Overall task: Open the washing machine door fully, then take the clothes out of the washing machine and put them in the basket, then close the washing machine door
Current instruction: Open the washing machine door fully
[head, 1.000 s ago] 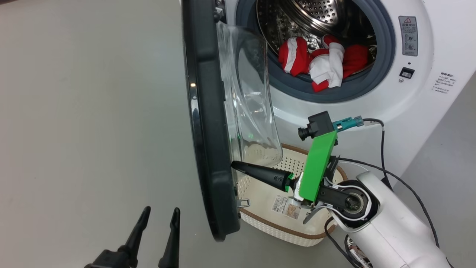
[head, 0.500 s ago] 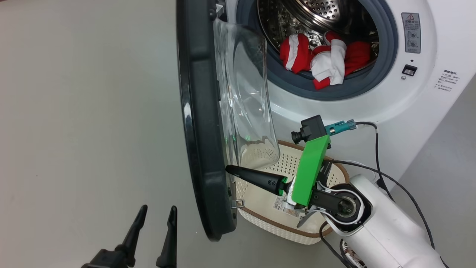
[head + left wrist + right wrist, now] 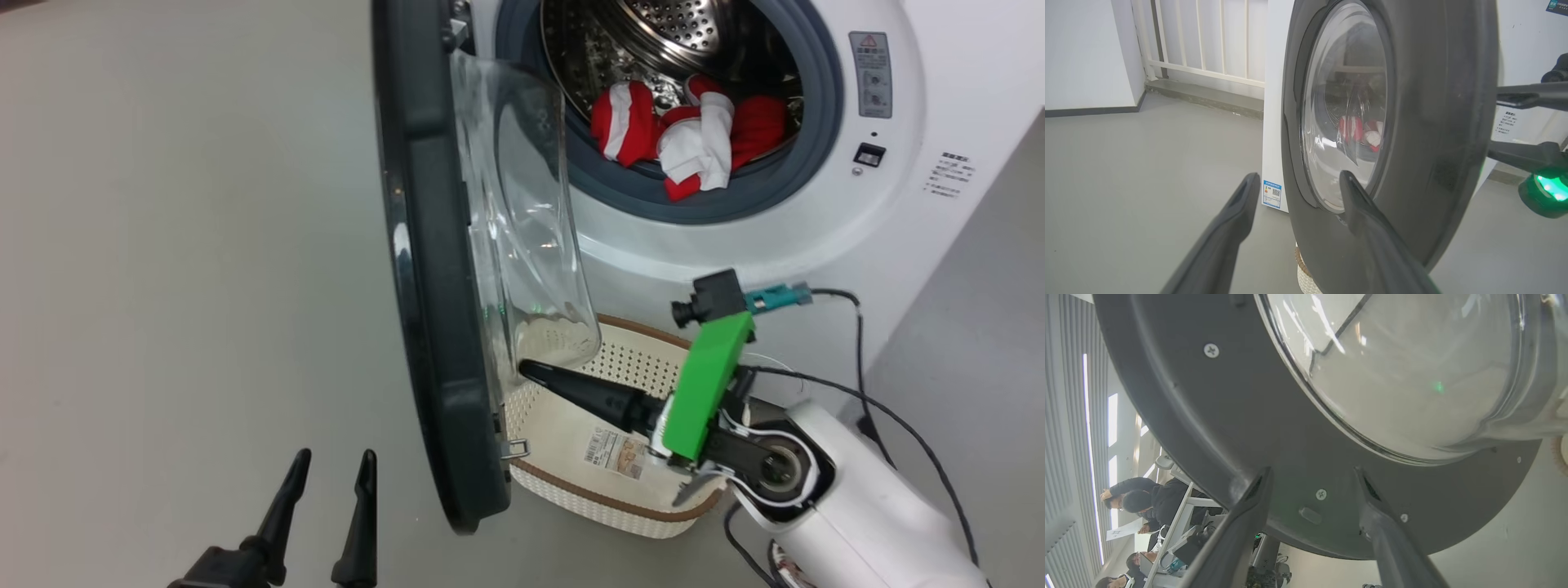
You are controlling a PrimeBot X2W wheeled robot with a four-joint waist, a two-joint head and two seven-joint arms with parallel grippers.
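The washing machine [image 3: 759, 237] stands with its door [image 3: 433, 327] swung open, edge-on to the head view. The red and white clothes [image 3: 694, 139] lie at the drum's mouth, partly over the grey ring. The basket [image 3: 563, 425] sits on the floor below the opening, behind the door. My right gripper [image 3: 531, 374] hangs over the basket with its tips close to the door's inner face [image 3: 1216, 416], and it [image 3: 1310, 473] is open and holds nothing. My left gripper [image 3: 335, 457] is open on the outer side of the door [image 3: 1433, 122], not touching it.
Grey floor spreads to the left of the door. A white railing [image 3: 1208, 41] stands behind the machine. Past the door's outer edge, people [image 3: 1139, 494] sit at desks. My right arm's cables [image 3: 857, 359] trail beside the machine's front.
My right gripper's jaws have gone from shut to open beside the door's inner rim. The head view has shifted a little, and the left gripper has kept its place.
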